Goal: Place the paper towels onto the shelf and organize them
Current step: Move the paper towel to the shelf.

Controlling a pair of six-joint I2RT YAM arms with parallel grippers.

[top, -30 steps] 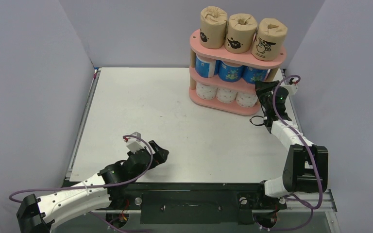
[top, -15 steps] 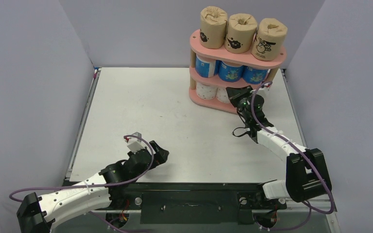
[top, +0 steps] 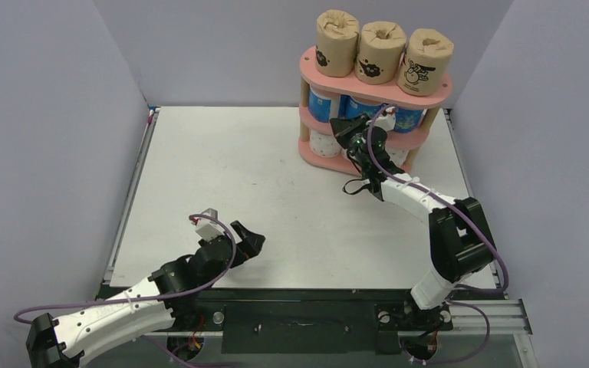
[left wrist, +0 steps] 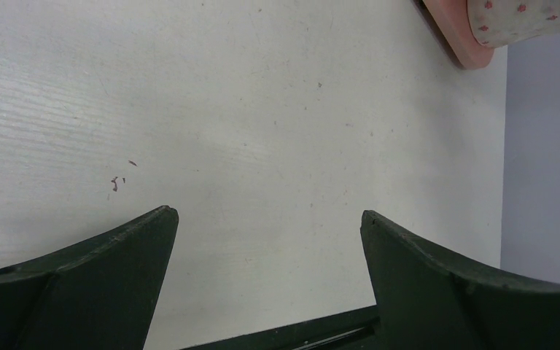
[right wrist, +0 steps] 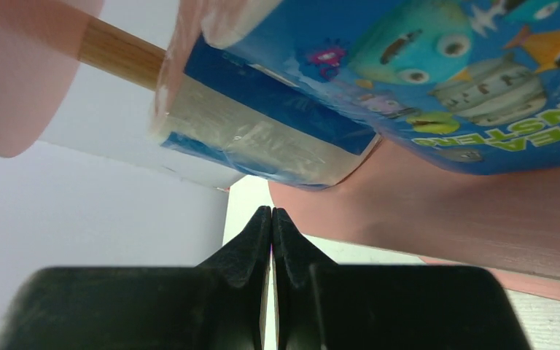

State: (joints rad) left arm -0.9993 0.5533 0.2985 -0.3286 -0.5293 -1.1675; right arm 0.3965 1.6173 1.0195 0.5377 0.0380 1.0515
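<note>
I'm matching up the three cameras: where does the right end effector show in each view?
Top external: the right end effector sits upper centre-right, at the middle tier of the shelf.
Left wrist: not in it.
Right wrist: bottom centre, shut, below a blue roll.
Shared landmark: the pink shelf, seen in all three.

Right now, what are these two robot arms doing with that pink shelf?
The paper towels sit on the pink shelf: brown on top, blue in the middle, white below. The right tool is shut and empty, at the front of the blue row. The left tool hangs open above the table, holding nothing.
</note>
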